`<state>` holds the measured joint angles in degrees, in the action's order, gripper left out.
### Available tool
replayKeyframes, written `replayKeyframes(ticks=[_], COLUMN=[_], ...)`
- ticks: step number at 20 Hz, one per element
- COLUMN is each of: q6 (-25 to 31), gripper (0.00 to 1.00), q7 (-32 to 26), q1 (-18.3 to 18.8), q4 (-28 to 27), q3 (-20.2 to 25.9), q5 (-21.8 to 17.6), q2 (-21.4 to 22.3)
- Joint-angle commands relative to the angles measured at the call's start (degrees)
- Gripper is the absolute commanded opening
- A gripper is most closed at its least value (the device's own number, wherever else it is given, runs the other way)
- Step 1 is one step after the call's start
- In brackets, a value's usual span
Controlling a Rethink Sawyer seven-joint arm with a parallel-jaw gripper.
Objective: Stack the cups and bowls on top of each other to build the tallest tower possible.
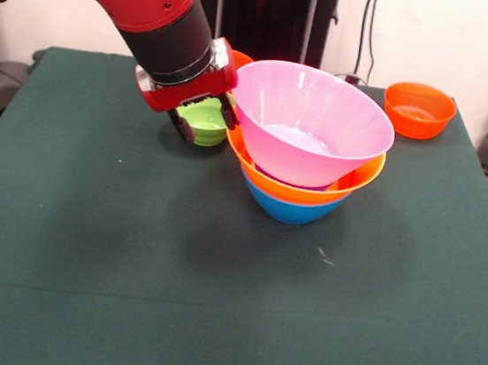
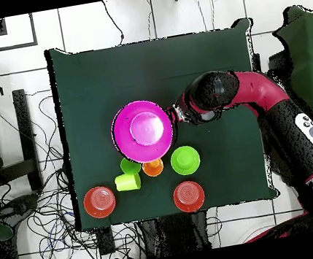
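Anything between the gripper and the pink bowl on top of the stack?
Nothing visible. The gripper sits right at the rim of the glossy pink plastic bowl. A small green plastic bowl stands just behind the gripper, not between it and the pink bowl.

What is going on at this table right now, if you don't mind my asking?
The Sawyer arm's gripper is at the rim of the pink bowl, which sits tilted atop a yellow-orange bowl and a blue bowl, forming the tower. A green bowl, orange bowls and small cups wait unstacked nearby on the green table.
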<state>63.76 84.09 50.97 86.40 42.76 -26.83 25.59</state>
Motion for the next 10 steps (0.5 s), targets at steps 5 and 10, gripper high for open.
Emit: replayKeyframes(ticks=[5,10], q6=[-4.16,-5.12], gripper=[1.00,1.00], q7=[-10.97,-9.25], q1=[-0.54,-0.52], q4=[0.68,3.17], q3=[0.15,1.10], q5=[-3.94,-2.57], q2=[-4.72,-4.04])
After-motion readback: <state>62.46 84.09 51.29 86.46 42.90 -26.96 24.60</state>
